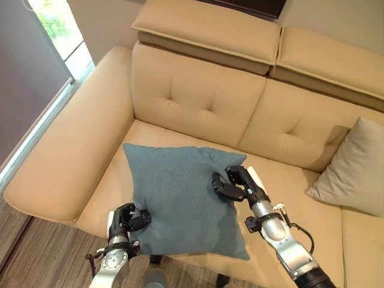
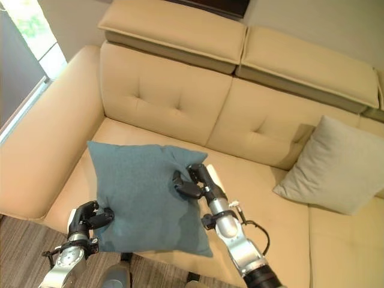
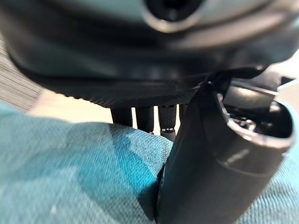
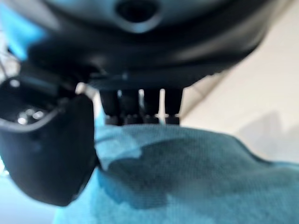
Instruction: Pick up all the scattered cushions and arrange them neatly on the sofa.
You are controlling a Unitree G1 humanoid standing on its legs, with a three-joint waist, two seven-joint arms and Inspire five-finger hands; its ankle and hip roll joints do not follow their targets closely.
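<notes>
Fingers of left hand [image 1: 129,219] and right hand [image 1: 235,183] pinch the teal cushion [image 1: 180,195] at 7 and 3 o'clock: placing step; next, prop it against the sofa [image 1: 198,102] backrest.

Your left arm enters from the lower left, its left hand [image 1: 127,219] low at the left edge of the teal cushion [image 1: 180,195], thumb [image 3: 219,154] on top of the fabric and fingers [image 3: 145,119] curled beneath, pinching it. Your right arm reaches in from the lower right, forearm angled up and inward, with the right hand [image 1: 235,183] at the cushion's far right edge. Its thumb [image 4: 49,149] presses on top while the fingers [image 4: 140,107] curl over the fabric's rim, clamping it.
</notes>
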